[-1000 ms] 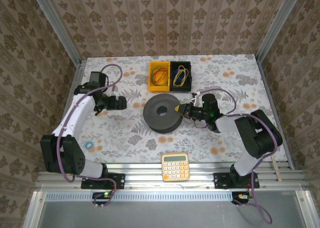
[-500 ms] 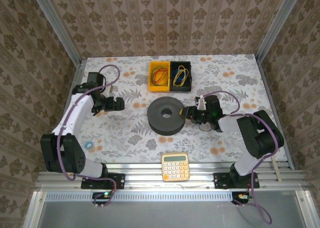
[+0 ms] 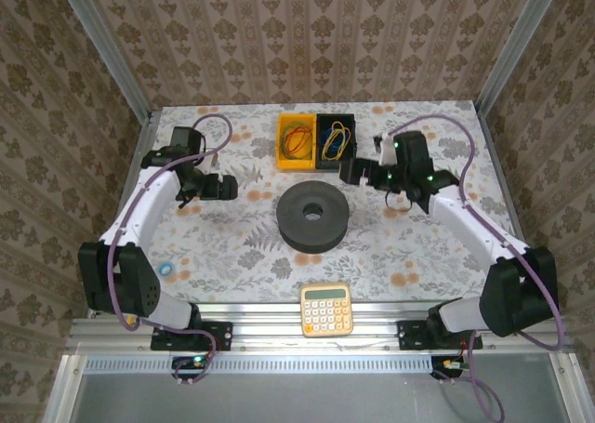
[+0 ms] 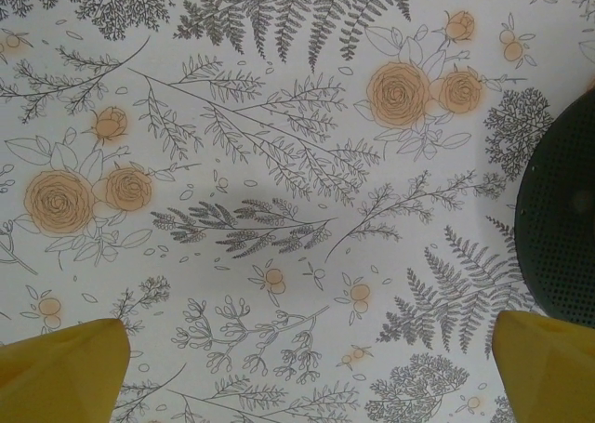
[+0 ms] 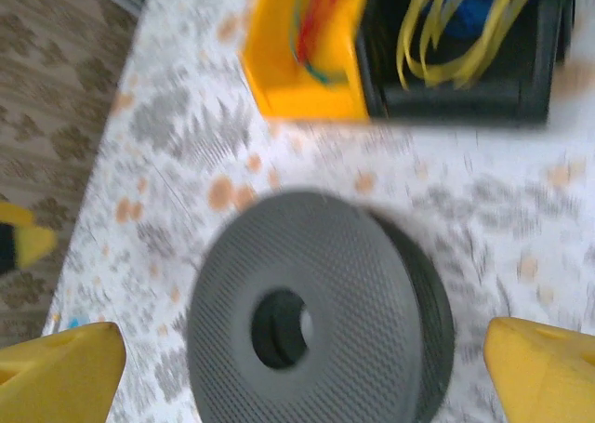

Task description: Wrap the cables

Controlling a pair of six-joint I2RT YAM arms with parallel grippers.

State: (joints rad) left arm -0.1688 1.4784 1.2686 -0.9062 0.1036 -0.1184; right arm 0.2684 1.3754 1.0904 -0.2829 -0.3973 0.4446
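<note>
1. Top view: the yellow cord (image 3: 337,137) is a loose bunch inside the black bin (image 3: 337,117) at the far middle of the table (image 3: 232,246), sharing it with a blue coil (image 3: 330,149). It's all loops, so I can't call one heading from up here. The yellow bin (image 3: 281,144) touching it on the left has the red-orange coil (image 3: 297,141). The right gripper (image 3: 346,169) hangs by the black bin's near right corner, fingers aimed left. The left gripper (image 3: 221,188) is over bare cloth left of the grey spool (image 3: 313,215), well apart from the bins. Plenty of open table either side of the spool. A calculator (image 3: 326,309) sits at the near edge.
2. Left wrist: fingertips (image 4: 65,372) are spread wide at the bottom corners, with just flowery cloth between them. The spool's rim (image 4: 562,218) pokes in at the right edge.
3. Right wrist: blurry, but the fingertips (image 5: 60,367) are spread wide here too, gripping nothing, with the spool (image 5: 316,302) lying flat below. Cord strands (image 5: 437,23) run mostly near-to-far in the black bin (image 5: 465,93), beyond the spool.
</note>
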